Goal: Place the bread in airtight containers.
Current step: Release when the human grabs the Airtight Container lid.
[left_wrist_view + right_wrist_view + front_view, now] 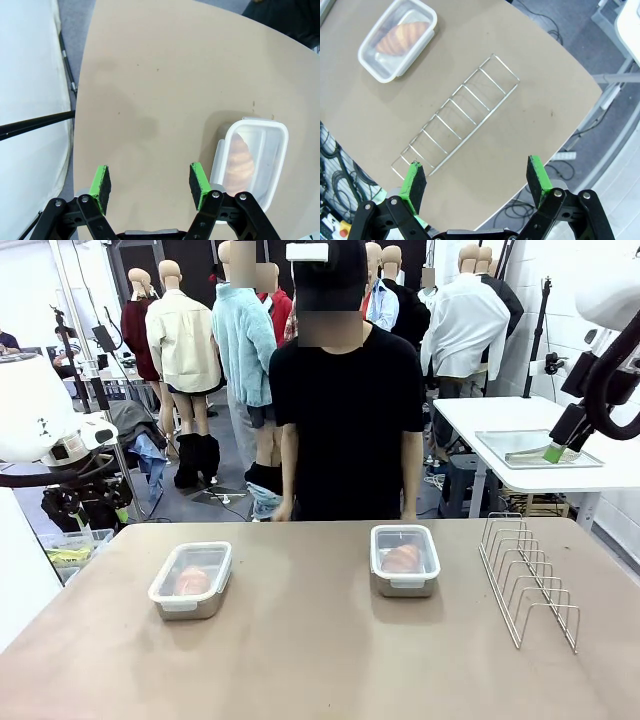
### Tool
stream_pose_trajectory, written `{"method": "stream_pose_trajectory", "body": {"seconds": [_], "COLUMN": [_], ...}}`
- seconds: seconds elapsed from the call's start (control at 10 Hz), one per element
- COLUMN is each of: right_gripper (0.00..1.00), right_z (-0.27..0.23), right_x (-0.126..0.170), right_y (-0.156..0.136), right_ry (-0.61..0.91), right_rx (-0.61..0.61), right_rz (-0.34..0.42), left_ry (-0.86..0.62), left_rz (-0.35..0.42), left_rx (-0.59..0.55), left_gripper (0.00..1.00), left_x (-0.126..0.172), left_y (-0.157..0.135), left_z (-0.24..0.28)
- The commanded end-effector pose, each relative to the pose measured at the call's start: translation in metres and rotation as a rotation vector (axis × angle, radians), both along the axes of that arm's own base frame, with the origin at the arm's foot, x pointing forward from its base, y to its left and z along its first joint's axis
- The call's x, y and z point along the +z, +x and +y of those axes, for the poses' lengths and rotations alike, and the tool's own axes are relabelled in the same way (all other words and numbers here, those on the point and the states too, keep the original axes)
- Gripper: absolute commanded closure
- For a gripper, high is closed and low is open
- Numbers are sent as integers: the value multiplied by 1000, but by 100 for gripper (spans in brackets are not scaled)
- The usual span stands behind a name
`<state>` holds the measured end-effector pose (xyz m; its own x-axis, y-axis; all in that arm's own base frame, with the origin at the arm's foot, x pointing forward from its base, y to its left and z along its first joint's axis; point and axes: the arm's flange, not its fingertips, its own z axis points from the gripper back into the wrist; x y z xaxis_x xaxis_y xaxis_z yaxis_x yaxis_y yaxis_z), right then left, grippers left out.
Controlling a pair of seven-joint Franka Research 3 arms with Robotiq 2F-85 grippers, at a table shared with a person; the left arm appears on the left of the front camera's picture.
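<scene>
Two steel airtight containers with clear clipped lids stand on the brown table, one at the left [191,580] and one right of the middle [405,560]. Each holds a golden-brown croissant under its lid: the left one [192,581] and the right one [402,559]. My left gripper [150,187] hangs open high above the table, with the left container [252,162] and its bread [240,160] to its right. My right gripper [476,181] is open too, high over the table's edge, far from the other container [397,40] and its bread [402,37]. In the front view a green fingertip [553,453] of the right gripper shows at upper right.
A wire rack [530,580] [455,120] stands at the table's right side and lies below my right gripper. A person in black [345,410] stands at the far edge with hands down. A white side table with a metal tray [535,448] sits behind at right.
</scene>
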<state>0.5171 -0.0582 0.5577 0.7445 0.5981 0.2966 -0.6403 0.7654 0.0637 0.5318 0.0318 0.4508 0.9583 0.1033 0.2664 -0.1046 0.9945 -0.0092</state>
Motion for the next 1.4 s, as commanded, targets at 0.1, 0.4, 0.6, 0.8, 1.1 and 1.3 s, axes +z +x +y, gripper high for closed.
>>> {"method": "stream_pose_trajectory", "body": {"seconds": [0.1, 0.4, 0.6, 0.8, 1.1, 1.3], "right_gripper": [0, 0, 0, 0, 0, 0], "right_z": [0, 0, 0, 0, 0, 0], "right_x": [1, 1, 1, 1, 1, 1], "right_y": [3, 3, 3, 3, 3, 3], "right_ry": [-5, -5, -5, -5, -5, -5], "right_rx": [0, 0, 0, 0, 0, 0], "right_rz": [5, 5, 5, 5, 5, 5], "left_ry": [0, 0, 0, 0, 0, 0], "left_rz": [-1, -1, -1, -1, -1, -1], "left_rx": [1, 1, 1, 1, 1, 1], "left_gripper": [18, 18, 18, 18, 18, 18], "left_x": [1, 1, 1, 1, 1, 1], "left_y": [-1, -1, -1, -1, -1, -1], "left_z": [1, 1, 1, 1, 1, 1]}}
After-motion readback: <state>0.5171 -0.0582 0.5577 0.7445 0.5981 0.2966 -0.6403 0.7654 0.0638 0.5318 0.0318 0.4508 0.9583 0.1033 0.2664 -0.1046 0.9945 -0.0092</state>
